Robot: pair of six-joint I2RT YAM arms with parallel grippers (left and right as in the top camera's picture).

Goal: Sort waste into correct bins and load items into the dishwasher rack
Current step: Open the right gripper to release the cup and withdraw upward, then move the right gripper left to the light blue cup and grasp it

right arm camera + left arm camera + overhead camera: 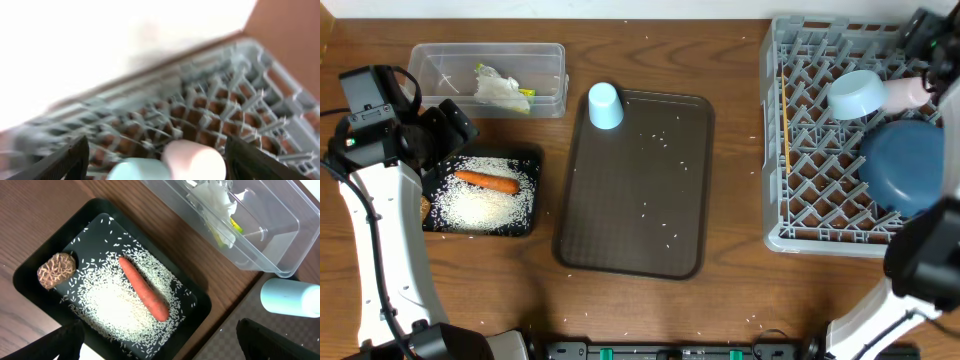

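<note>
- At desk (740,300) left: left tool (160,330) spread, empty, over black tray (534,225) holding carrot (487,181), rice (485,205), brown lump (56,270).
- Clear tub (430,60) beside it: tissue (498,85), wrapper (525,97) inside.
- Brown tray (630,200) at centre: light-blue cup (605,105) at far left corner.
- Rack (820,210) at right: plate (905,165), bowl (857,93), pink cup (908,92), chopsticks (786,130) loaded.
- Right tool (157,150) above rack, fingers (70,160) spread wide, gripping nothing; pink cup just below it, view blurred.
</note>
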